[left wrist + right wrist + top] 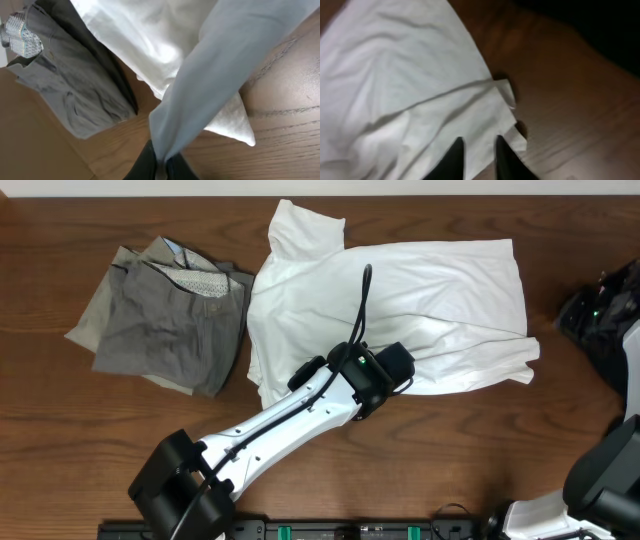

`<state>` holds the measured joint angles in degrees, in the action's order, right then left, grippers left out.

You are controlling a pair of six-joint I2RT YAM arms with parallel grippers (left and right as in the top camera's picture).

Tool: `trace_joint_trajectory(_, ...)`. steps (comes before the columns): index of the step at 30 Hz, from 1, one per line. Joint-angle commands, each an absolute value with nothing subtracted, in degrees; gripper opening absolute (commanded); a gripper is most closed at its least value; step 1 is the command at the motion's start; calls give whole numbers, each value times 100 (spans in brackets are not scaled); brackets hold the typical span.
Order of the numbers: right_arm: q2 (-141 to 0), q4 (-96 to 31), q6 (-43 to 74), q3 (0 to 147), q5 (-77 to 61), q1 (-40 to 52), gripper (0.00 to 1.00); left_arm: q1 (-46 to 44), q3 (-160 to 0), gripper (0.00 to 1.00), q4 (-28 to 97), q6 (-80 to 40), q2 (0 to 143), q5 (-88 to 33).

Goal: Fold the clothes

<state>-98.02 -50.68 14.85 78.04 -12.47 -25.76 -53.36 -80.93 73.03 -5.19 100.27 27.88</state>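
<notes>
A white T-shirt (pixel 440 290) is spread, rumpled, over the desk (pixel 450 450), from the centre out toward 2 o'clock in the overhead view, with one sleeve pointing to 12 o'clock. Grey-khaki trousers (pixel 165 320) are heaped at 10 o'clock, just beside the shirt's left edge, and a patterned lining is shown at the waistband. The left arm (pixel 290 415) is stretched in from 7 o'clock to the shirt's near hem at the centre. The left jaws are clamped tight on a fold of the white cloth, which is seen pulled taut away from them in the left wrist view. The right jaws are set slightly apart over the shirt's corner at 3 o'clock. White cloth is seen through the gap, and nothing is seen to be gripped between them.
</notes>
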Motion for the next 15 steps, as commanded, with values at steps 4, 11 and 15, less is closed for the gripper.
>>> trace_joint_trajectory(4, -10506, -4947, 1476, 7142, -1031, -2652, 33, -5306, -8169, 6, 7303, -631, 9911, 2943)
trace_joint_trajectory(11, -10943, -4309, 1229, 6816, -1470, -2694, 41, -5306, -8167, 6, 7301, -631, 9911, 2941)
trace_joint_trajectory(15, -10945, -3701, 1194, 6764, -2196, -2694, 33, -5306, -8167, 6, 7301, -631, 9911, 2941)
